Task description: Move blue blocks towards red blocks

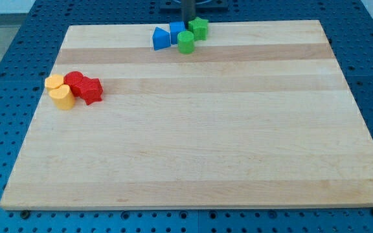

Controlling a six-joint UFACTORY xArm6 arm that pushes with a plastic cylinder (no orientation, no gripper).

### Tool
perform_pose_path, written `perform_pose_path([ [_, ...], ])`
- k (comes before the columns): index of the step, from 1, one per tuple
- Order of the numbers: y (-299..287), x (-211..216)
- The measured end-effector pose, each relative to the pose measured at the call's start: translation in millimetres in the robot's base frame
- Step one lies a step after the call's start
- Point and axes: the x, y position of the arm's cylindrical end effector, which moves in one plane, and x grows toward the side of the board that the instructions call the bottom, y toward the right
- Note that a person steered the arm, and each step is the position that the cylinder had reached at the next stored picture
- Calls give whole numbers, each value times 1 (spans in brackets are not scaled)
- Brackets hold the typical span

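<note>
Two blue blocks sit at the view's top centre: a wedge-like blue block (161,39) and a blue cube (177,32) just to its right. Two red blocks sit touching at the view's left: a round red block (75,82) and a star-like red block (91,90). My rod comes down at the top edge, and my tip (188,24) is right behind the blue cube, between it and a green block. The blue blocks lie far to the upper right of the red ones.
Two green blocks adjoin the blue ones: a green cylinder (186,43) and a green star-like block (199,28). Two yellow blocks (59,92) touch the red ones on their left. The wooden board (199,149) rests on a blue perforated table.
</note>
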Motion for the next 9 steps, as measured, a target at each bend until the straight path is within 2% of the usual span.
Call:
perform_pose_path([
  [3, 50, 36],
  [4, 53, 17],
  [6, 6, 8],
  [8, -50, 41],
  [9, -62, 41],
])
